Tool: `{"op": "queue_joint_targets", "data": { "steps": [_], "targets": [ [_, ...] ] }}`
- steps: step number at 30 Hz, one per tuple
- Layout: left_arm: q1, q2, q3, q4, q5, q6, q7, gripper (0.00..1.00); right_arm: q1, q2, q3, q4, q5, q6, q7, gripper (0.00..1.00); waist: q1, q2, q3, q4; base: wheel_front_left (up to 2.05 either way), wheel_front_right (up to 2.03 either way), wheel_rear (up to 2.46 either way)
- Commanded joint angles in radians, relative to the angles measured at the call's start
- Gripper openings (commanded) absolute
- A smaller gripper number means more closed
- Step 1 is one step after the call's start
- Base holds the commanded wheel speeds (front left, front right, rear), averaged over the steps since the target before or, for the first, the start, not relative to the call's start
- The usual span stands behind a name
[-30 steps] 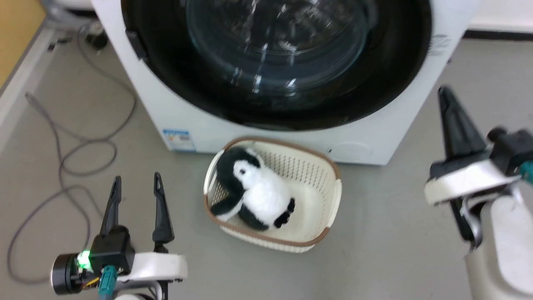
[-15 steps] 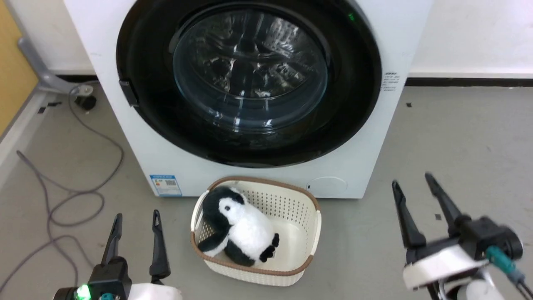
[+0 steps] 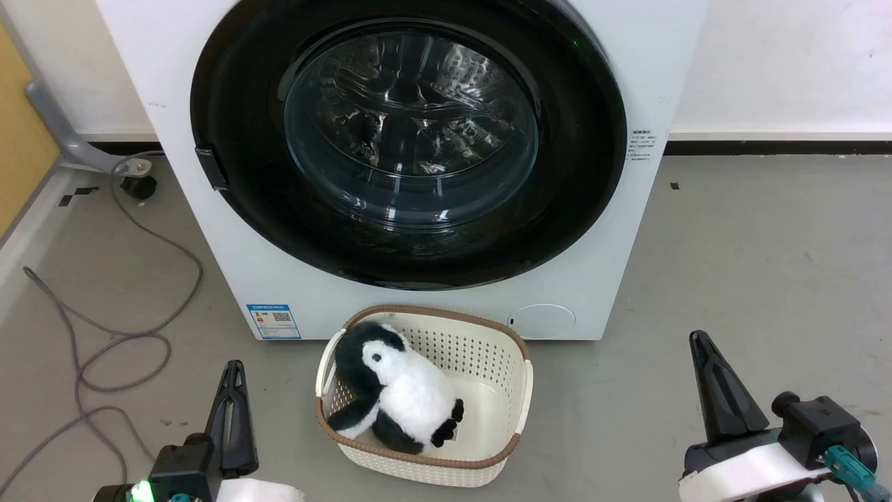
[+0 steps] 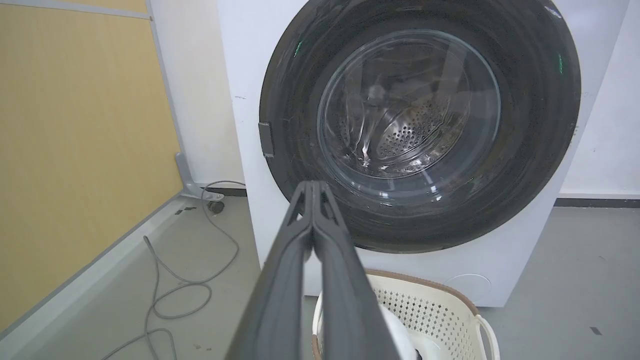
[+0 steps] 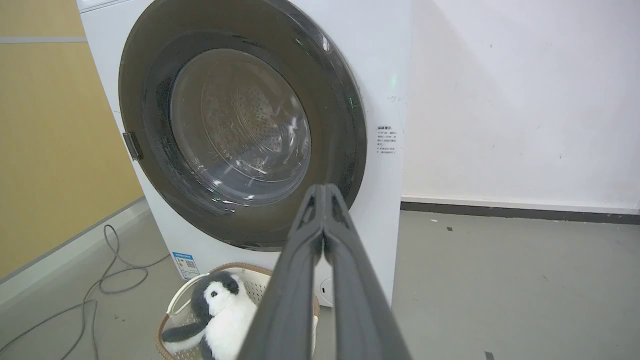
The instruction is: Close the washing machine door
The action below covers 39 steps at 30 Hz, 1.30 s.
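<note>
Grey floor (image 3: pixel 766 244) meets a white wall (image 3: pixel 780 63) (black skirting (image 3: pixel 773 148)).

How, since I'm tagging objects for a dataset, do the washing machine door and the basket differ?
The washing machine door is a glossy black ring around clear glass; the basket is cream with holes and a brown rim. The door stands upright on the washing machine; the basket sits on the floor, holding a plush penguin. Both have rounded outlines.

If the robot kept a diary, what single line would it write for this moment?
washing machine door: closed | left claw: shut, empty, apart from door | right claw: shut, empty, apart from door
</note>
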Motion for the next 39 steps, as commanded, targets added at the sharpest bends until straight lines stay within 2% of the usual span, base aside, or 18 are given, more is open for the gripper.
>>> {"op": "queue_joint_targets", "data": {
  "steps": [1,39],
  "targets": [
    [-0.003,0.000,0.002,0.000,0.002,-0.003,0.007,0.00,0.001,0.000,0.000,-0.005,-0.005,0.000,0.009,0.00,0.0001,0.0000,0.000,0.001,0.00,0.00,0.00],
    [-0.028,-0.004,0.004,-0.002,0.018,-0.037,0.083,0.00,0.008,0.002,-0.002,-0.041,-0.039,0.000,0.085,0.00,0.0001,0.0000,0.006,0.008,0.00,0.00,0.00]
  ]
}}
